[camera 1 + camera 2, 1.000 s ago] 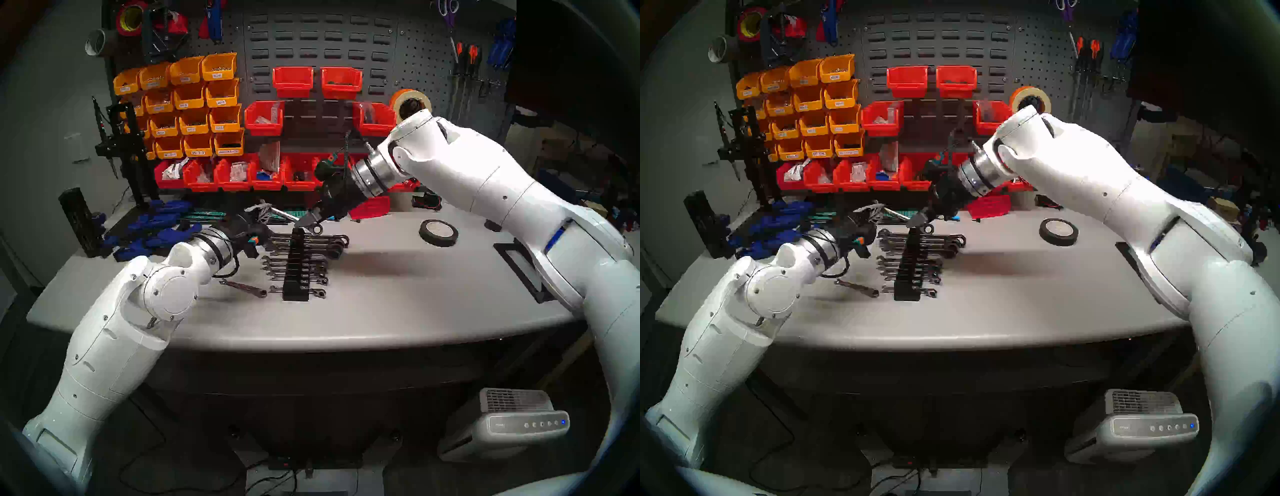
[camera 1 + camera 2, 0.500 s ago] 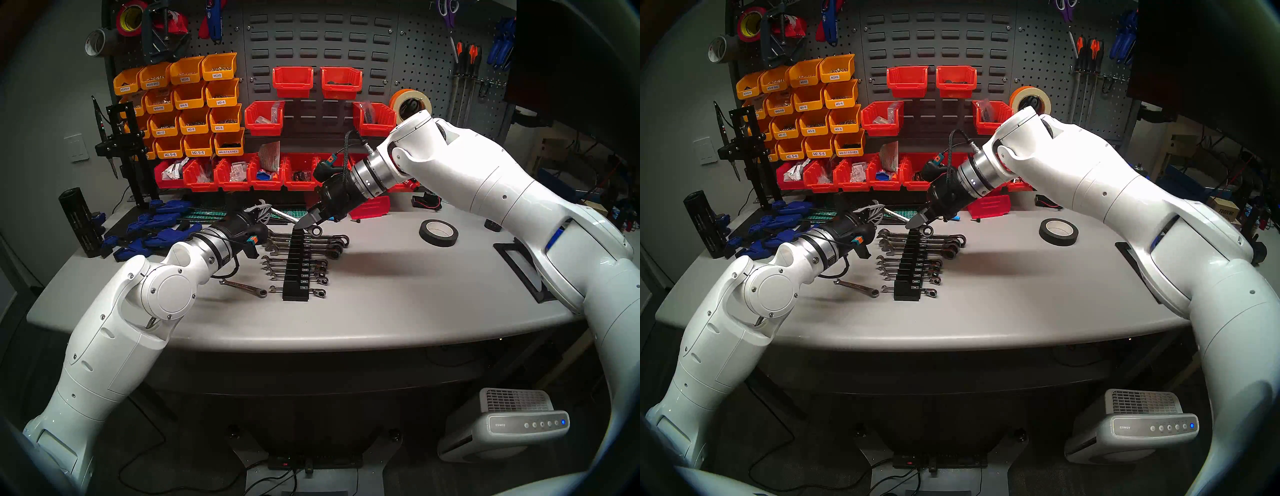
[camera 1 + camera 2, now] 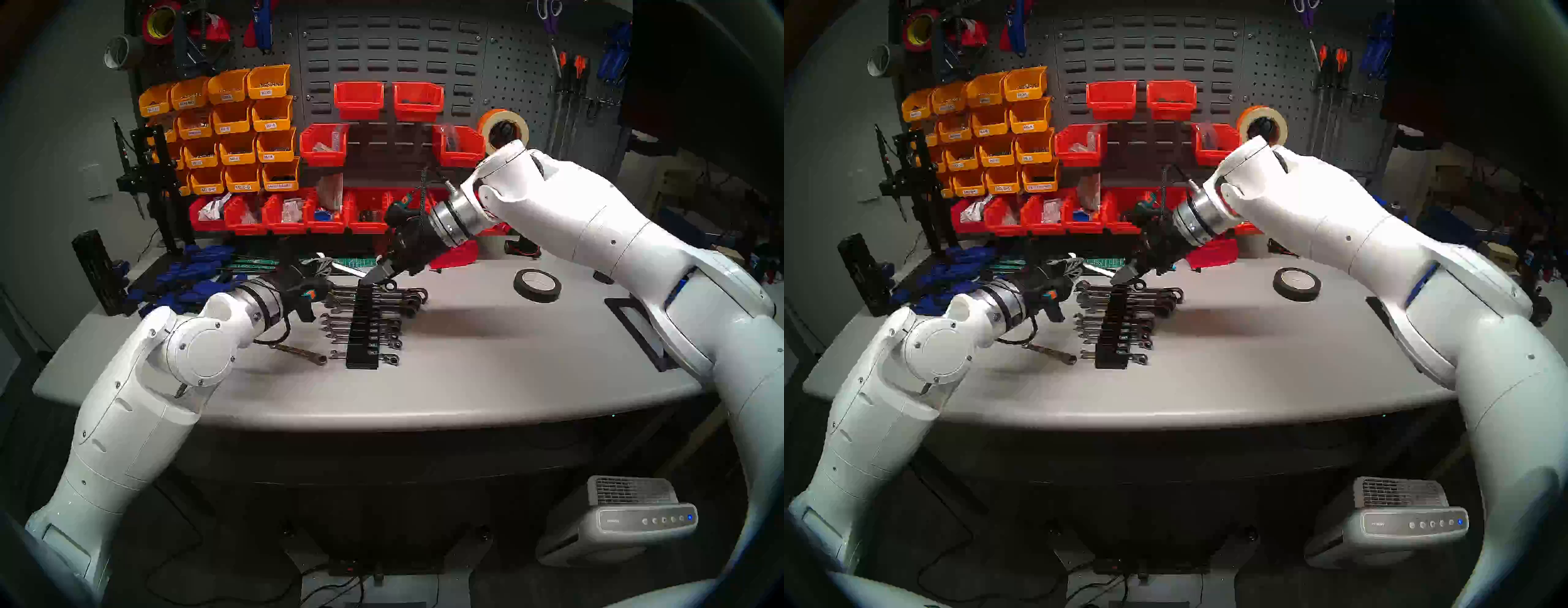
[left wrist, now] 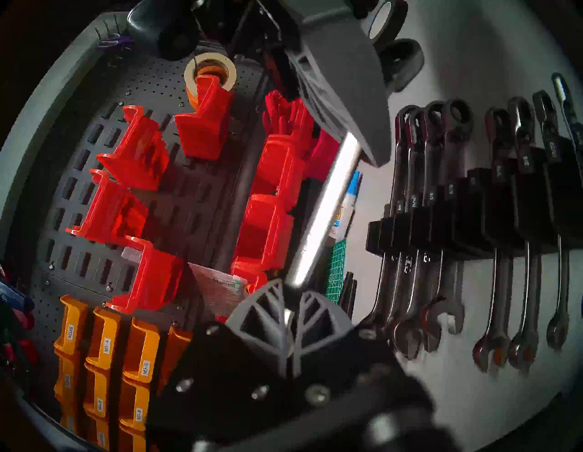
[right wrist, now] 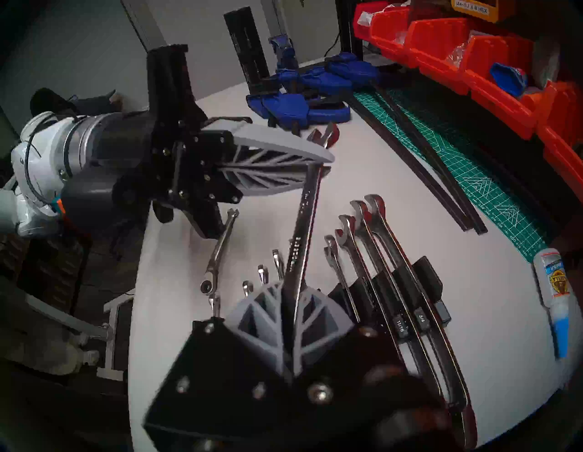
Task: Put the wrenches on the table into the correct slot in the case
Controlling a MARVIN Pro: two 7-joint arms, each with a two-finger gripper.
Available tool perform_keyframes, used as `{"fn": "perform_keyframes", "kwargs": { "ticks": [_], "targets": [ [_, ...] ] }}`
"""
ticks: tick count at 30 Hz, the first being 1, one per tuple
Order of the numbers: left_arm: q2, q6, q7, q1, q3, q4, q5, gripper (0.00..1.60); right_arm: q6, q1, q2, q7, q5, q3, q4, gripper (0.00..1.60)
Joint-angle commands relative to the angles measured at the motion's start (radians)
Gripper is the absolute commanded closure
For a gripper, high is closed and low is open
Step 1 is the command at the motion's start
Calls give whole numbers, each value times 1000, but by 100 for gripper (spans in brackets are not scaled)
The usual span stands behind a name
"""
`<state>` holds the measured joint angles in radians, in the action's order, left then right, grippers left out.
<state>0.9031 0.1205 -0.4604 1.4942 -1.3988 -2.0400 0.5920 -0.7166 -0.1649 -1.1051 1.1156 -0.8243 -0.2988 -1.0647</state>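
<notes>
**A:** Nearest: short chrome combination wrench [image 3: 297, 352] lying loose on the light-grey worktop [image 3: 488, 373], just left of the long black plastic slotted rack [image 3: 362, 335], by its near end. Untouched.

**B:** Farther out: long chrome wrench [image 5: 303, 227] carried above the rack's far end. Pinched by the left gripper [image 5: 325, 165] near the open jaw, and by the right gripper [image 3: 370, 278] near the ring.

**A:** Changed? Barely. Left wrist tipped a touch, ring end dipped slightly toward the rack. Left grip tighter now, right as tight as before.

**B:** Looks like a handover from the right gripper to the left, not seating yet. Free gap visible mid-rack, likely the target. Short one still to come.
</notes>
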Motion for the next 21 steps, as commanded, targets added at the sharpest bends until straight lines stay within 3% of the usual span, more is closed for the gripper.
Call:
{"fn": "perform_keyframes", "kwargs": {
  "ticks": [1, 10, 11, 12, 13, 15, 18, 21],
  "targets": [
    [6, 4, -2, -38, -14, -47, -8, 160, 29, 51, -14, 57, 2, -7, -6, 160],
    [15, 41, -30, -59, -14, -52, -14, 160, 69, 58, -13, 53, 25, 12, -3, 156],
    [16, 46, -35, -62, -14, -53, -15, 160, 81, 59, -11, 46, 34, 14, -7, 151],
    [18, 51, -38, -64, -14, -53, -17, 160, 82, 58, -11, 51, 32, 13, -4, 132],
    [19, 54, -41, -67, -14, -54, -18, 160, 94, 58, -9, 47, 40, 14, -7, 124],
    [19, 58, -45, -70, -13, -54, -19, 160, 101, 59, -9, 46, 48, 16, -5, 131],
    [18, 64, -52, -72, -12, -57, -20, 160, 113, 60, -10, 47, 63, 18, 1, 106],
    [17, 72, -62, -73, -12, -60, -23, 160, 130, 58, -10, 45, 73, 14, 2, 109]
  ]
}}
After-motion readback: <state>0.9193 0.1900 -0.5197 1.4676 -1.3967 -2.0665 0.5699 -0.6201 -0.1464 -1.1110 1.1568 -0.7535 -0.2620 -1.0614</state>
